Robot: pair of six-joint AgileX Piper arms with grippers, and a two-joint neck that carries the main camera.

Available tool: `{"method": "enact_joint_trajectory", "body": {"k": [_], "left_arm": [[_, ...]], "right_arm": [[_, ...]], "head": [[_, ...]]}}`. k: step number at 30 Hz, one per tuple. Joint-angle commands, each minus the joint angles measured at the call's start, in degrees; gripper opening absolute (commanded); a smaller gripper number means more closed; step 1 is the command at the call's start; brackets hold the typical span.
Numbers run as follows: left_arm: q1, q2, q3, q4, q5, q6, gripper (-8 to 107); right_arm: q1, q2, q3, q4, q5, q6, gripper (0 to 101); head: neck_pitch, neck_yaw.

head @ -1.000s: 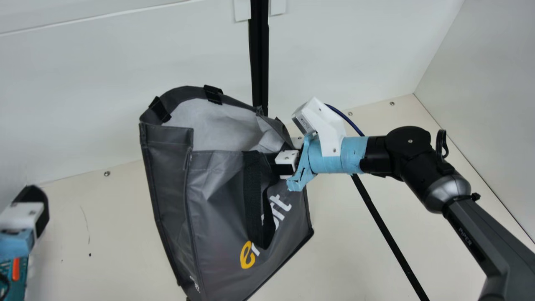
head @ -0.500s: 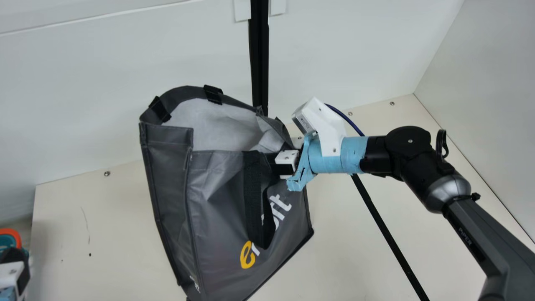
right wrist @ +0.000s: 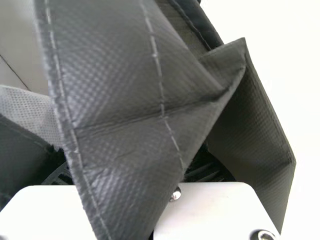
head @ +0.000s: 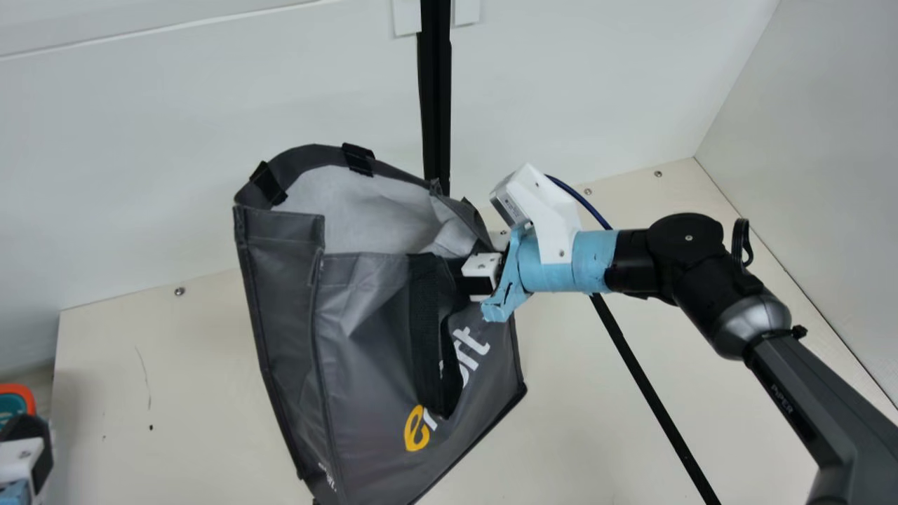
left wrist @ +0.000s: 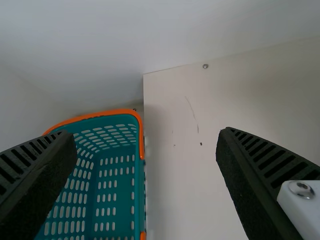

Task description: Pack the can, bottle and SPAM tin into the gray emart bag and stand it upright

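Right in the middle of the main view, the gray emart bag (head: 365,372) leans at a slant over the cream table (head: 175,365), its mouth open and pale lining showing. A black handle (head: 424,337) droops down the lettered front, and two black tabs sit on the far rim. At the rim's right-hand corner, the right gripper (head: 459,277) has its fingers clenched on the bag's fabric; the right wrist view shows a gray fold running between its two white finger mounts. Behind the bag, a black post (head: 436,105) rises against the white wall (head: 210,126). Well apart from the bag, at the main view's left edge, is the left gripper (head: 28,429). In its wrist view, the left gripper (left wrist: 146,141) has released, ribbed fingers spread wide, near a teal basket (left wrist: 141,142) with an orange rim just beside the table's edge.
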State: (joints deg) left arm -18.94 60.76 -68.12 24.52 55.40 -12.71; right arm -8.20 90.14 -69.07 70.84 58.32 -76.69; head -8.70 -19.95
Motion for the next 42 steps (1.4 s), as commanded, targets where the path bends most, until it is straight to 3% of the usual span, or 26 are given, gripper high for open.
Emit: {"method": "enact_joint_trajectory", "body": {"k": [1,24,42], "left_arm": [[0.0,0.0,0.0,0.0,0.0,0.0,90],[0.0,0.0,0.0,0.0,0.0,0.0,90],[0.0,0.0,0.0,0.0,0.0,0.0,90]], "right_arm": [[-0.4,-0.9,-0.4,-0.2,0.0,0.7,0],[-9.4,-5.0,-8.4,-13.1,-3.4,8.1,0],[-17.2,-4.5,-15.8,-24.5,-5.1,13.5,0]], "head": [[-1.3,0.0],[-1.3,0.0],[-1.3,0.0]]}}
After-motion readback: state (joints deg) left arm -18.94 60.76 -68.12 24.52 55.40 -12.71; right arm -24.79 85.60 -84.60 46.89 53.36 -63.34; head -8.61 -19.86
